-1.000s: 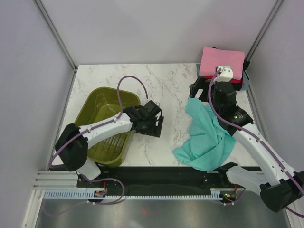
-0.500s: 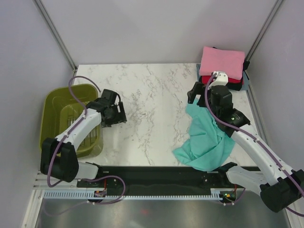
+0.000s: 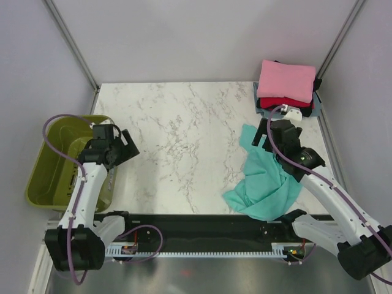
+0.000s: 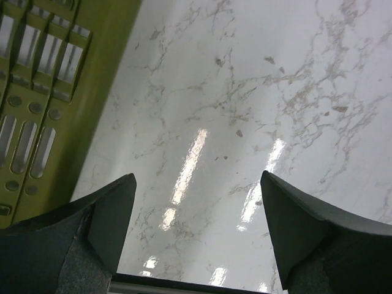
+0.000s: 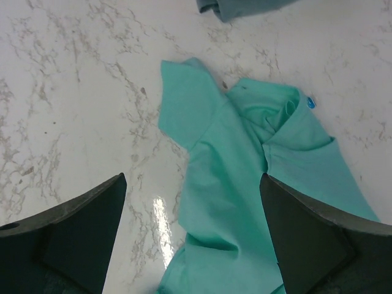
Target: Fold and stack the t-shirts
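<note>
A crumpled teal t-shirt (image 3: 264, 181) lies on the marble at the right front, one sleeve spread toward the back. Directly above it hovers my right gripper (image 3: 274, 132), open; in the right wrist view (image 5: 193, 179) the teal shirt (image 5: 245, 184) shows between the spread fingers with nothing gripped. At the back right corner sits a folded stack with a pink shirt (image 3: 286, 81) on top, a red one (image 3: 277, 102) under it and a grey-blue one (image 5: 245, 7) at the bottom. My left gripper (image 3: 121, 148) stands open over bare marble (image 4: 197, 179).
An olive-green plastic basket (image 3: 54, 160) sits at the table's left edge, partly overhanging it, just left of my left gripper; its slotted wall (image 4: 37, 92) fills the left of the left wrist view. Grey walls enclose the table on three sides.
The basket has slid from left of centre to the left edge, the left arm swinging with it. The right gripper drew back a little toward me over the teal shirt.
</note>
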